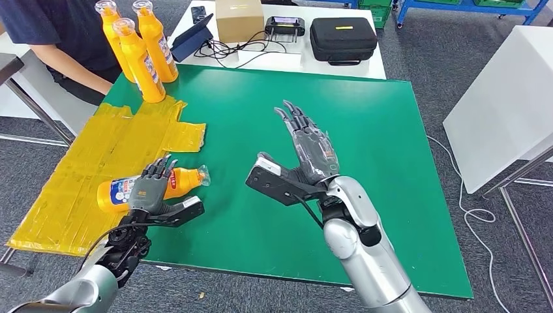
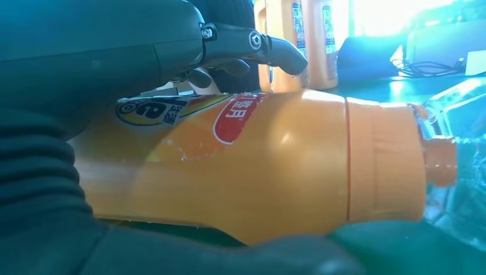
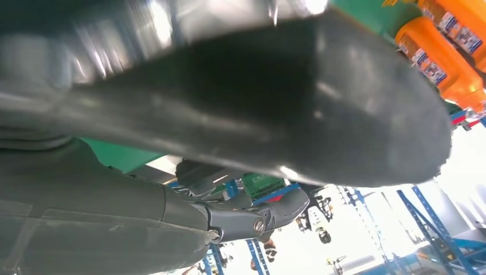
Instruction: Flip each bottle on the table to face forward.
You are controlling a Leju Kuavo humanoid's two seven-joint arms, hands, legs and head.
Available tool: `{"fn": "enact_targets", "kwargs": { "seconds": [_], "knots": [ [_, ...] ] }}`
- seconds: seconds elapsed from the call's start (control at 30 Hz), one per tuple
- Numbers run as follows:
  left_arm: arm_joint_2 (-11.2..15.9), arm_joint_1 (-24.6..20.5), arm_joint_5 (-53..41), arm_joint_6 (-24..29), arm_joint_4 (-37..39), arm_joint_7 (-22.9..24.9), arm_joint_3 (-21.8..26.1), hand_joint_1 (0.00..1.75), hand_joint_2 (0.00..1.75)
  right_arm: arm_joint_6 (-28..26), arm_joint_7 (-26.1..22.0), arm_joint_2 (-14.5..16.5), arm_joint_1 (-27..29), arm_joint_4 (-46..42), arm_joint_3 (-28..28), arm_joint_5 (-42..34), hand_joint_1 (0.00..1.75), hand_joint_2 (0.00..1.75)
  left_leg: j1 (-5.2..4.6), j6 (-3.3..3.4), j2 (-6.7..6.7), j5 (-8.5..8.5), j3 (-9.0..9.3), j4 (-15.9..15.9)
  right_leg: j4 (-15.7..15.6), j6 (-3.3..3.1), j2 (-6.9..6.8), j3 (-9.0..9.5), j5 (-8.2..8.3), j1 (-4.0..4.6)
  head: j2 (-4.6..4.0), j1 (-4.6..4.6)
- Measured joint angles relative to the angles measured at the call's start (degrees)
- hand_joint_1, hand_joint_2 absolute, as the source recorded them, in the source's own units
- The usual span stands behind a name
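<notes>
left hand over lying bottle, right hand idle

green counter carries a yellow sheet at its left; three orange bottles stand upright at the far left corner. one orange bottle lies on its side, long axis across the counter, clear cap pointing right. left hand is nearest, fingers draped over its body, grip looks open. right hand raised, fingers wide, holding nothing.

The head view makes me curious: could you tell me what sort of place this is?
Probably a robotics lab or test area, not a home. A green mat is laid out as a work surface, a white table behind it carries a black case and cables, and blue racks stand on grey carpet.
</notes>
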Motion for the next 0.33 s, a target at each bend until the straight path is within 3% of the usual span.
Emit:
{"fn": "enact_targets", "kwargs": {
  "seconds": [0.17, 0.33],
  "knots": [
    [-0.4, 1.7, 17.1, 0.8, -4.4, -9.2, 1.5, 0.00, 0.00, 0.0, 0.0, -0.2, 0.7, 0.0, -0.3, 0.0, 0.00, 0.00, 0.01, 0.00, 0.02, 0.00, -0.04, 0.0, 0.0, 0.00, 0.02, -0.06, 0.00, 0.01, 0.00, 0.01],
    [-1.6, 7.3, 44.3, -7.4, -23.4, -11.5, 3.8, 0.00, 0.00, -2.3, -2.7, -0.1, 0.9, 1.0, -1.4, -0.7, 0.00, 0.00, 0.01, 0.00, 0.06, 0.00, -0.21, 0.0, 0.0, 0.00, 0.07, -0.22, 0.00, 0.01, 0.00, 0.01]
  ]
}}
